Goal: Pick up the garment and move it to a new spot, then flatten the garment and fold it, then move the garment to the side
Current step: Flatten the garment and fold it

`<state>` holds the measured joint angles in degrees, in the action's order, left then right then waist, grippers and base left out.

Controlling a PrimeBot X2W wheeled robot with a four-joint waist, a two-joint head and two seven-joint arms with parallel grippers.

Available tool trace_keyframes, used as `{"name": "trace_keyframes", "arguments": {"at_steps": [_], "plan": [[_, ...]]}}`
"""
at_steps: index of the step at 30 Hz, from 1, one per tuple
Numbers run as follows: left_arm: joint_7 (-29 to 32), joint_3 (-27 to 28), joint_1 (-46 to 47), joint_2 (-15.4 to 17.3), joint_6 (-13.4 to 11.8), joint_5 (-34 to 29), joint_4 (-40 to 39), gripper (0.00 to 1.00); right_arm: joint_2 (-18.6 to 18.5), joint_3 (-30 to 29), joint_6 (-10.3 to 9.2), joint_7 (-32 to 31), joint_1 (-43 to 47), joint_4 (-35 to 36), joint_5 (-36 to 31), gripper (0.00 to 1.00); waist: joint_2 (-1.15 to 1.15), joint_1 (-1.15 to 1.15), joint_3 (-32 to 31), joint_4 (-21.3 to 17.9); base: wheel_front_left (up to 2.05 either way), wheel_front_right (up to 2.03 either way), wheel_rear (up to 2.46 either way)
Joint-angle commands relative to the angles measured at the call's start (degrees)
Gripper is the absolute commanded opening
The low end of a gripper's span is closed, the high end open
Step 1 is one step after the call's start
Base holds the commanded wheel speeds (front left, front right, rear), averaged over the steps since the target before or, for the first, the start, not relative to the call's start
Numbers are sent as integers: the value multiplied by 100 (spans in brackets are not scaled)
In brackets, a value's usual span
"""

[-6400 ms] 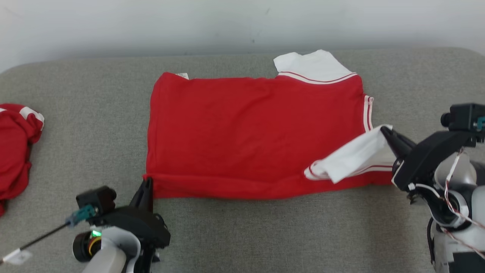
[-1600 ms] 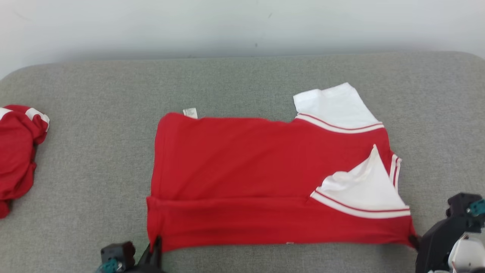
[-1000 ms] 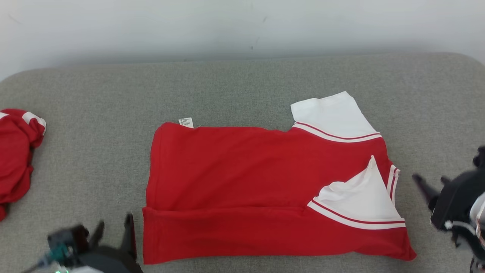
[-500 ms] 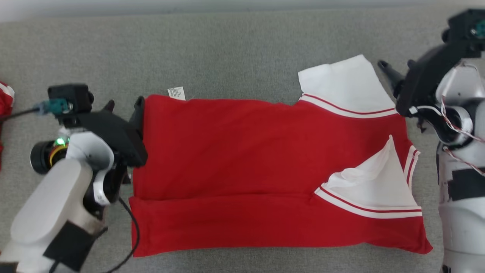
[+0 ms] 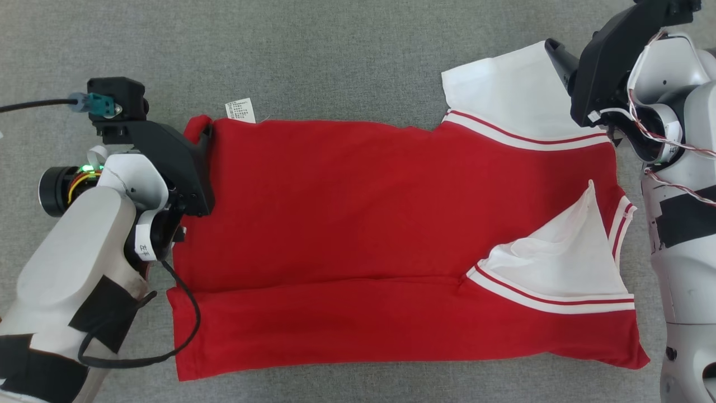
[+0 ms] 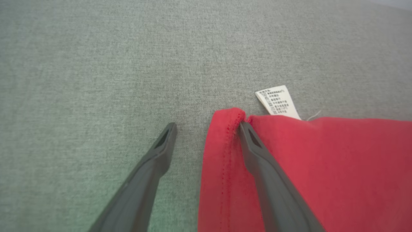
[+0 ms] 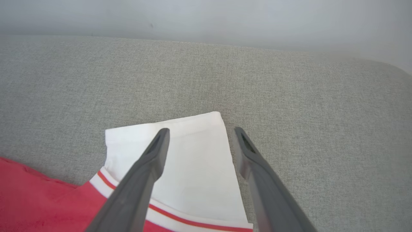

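The garment [image 5: 358,207], a red shirt with white sleeves, lies flat on the grey surface with its near edge folded over as a strip. One white sleeve [image 5: 559,257] is folded onto the red body. My left gripper [image 5: 200,133] is open at the far left corner. In the left wrist view the left gripper [image 6: 206,128] has the raised red hem [image 6: 222,135] between its fingers, next to a white label [image 6: 276,101]. My right gripper [image 5: 555,53] is open at the far white sleeve [image 5: 503,89]. In the right wrist view the right gripper [image 7: 200,132] straddles that sleeve's [image 7: 196,167] outer edge.
The grey fabric surface [image 5: 335,56] stretches on beyond the garment. A pale wall [image 7: 206,19] rises behind its far edge. A black cable [image 5: 187,330] from my left arm loops over the garment's near left corner.
The camera has tilted down, so the picture has shifted. Both grippers have gone from the garment's near corners to its far ones, the left to the red corner, the right to the white sleeve.
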<state>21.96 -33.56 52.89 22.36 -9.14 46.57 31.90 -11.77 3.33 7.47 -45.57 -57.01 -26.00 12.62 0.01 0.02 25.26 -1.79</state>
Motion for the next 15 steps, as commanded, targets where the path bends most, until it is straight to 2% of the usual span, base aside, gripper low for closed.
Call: {"name": "trace_keyframes", "arguments": {"at_steps": [1,6,11,12,13,14,15], "plan": [[37,-51,35,-2,9,-20,51,100,-27,19,4,42,-73,-33,23,100,-1,-2,-2,-4,0,0,0],[207,-254,202,30,11,-216,240,100,-72,139,4,75,-198,-222,34,100,-1,-2,39,-41,0,0,0],[711,-442,382,126,46,-278,418,98,-151,219,4,4,-365,-446,-73,100,-1,-2,112,-77,0,0,0],[816,-447,403,139,49,-237,435,89,-163,230,4,-16,-401,-495,-92,100,-1,-2,121,-80,0,0,0],[908,-442,428,144,62,-197,441,58,-179,249,4,-15,-435,-542,-97,100,-1,-2,130,-81,0,0,0],[987,-423,460,153,53,-165,436,39,-189,261,4,-14,-474,-585,-95,100,-1,-2,145,-84,0,0,0],[1085,-425,491,170,44,-147,431,0,-205,297,4,-8,-524,-623,-101,100,-1,-2,166,-87,0,0,0]]}}
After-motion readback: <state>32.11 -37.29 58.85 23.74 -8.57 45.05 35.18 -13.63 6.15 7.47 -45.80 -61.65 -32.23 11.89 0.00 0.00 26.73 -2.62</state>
